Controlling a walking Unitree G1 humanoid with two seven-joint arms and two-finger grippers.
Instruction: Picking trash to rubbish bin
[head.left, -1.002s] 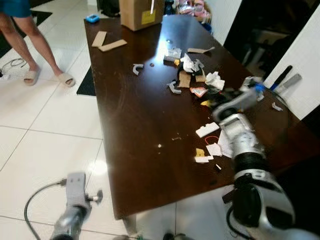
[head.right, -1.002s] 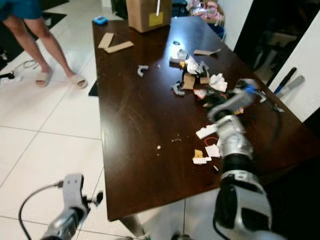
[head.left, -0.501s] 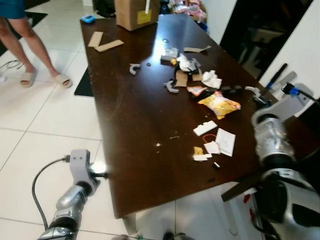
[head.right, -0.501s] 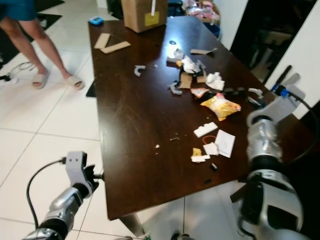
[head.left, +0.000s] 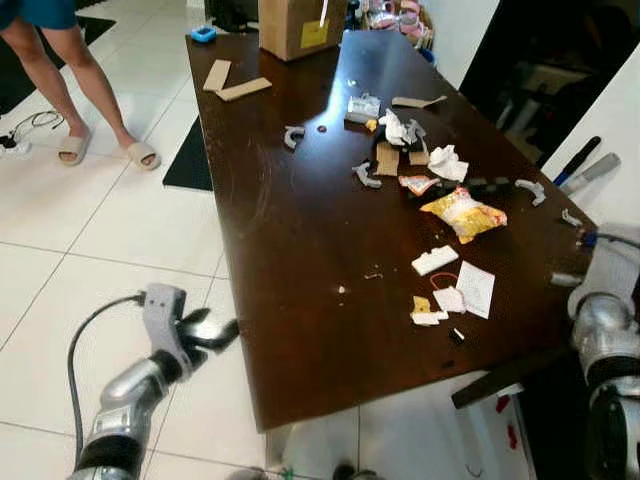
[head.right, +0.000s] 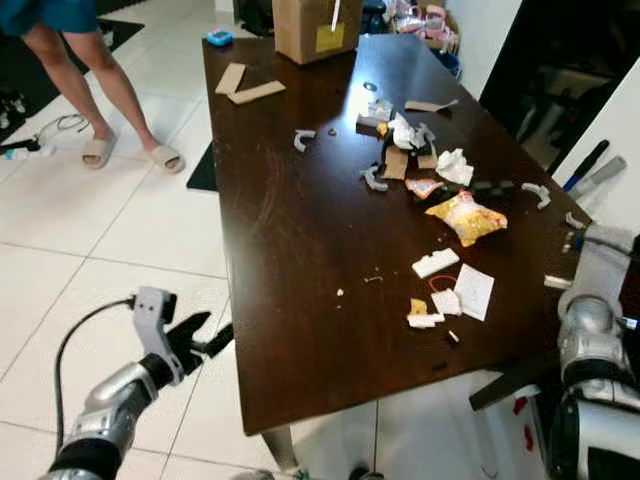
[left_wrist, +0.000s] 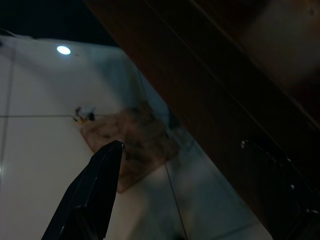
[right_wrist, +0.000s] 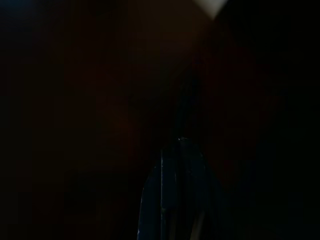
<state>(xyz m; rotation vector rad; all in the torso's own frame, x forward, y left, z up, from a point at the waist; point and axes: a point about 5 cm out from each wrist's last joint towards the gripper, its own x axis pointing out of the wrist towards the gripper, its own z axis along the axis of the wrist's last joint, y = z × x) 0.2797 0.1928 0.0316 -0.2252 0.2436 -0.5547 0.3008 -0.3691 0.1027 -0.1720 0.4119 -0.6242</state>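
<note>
Dark wood is seen along the whole table (head.left: 290, 250), over which trash is scattered: a cardboard box (head.left: 300, 25) at the far end, cardboard strips (head.left: 232, 82), a yellow snack wrapper (head.left: 462, 214), crumpled white paper (head.left: 445, 160) and small white scraps (head.left: 440, 298) near the right edge. No rubbish bin can be made out, so the task is judged barely begun (nearly everything is left to collect). The left gripper (head.left: 212, 330) is held low beside the table's near-left edge, fingers parted, nothing grasped. Whether the right gripper (right_wrist: 175, 200) is clenched or released cannot be told.
</note>
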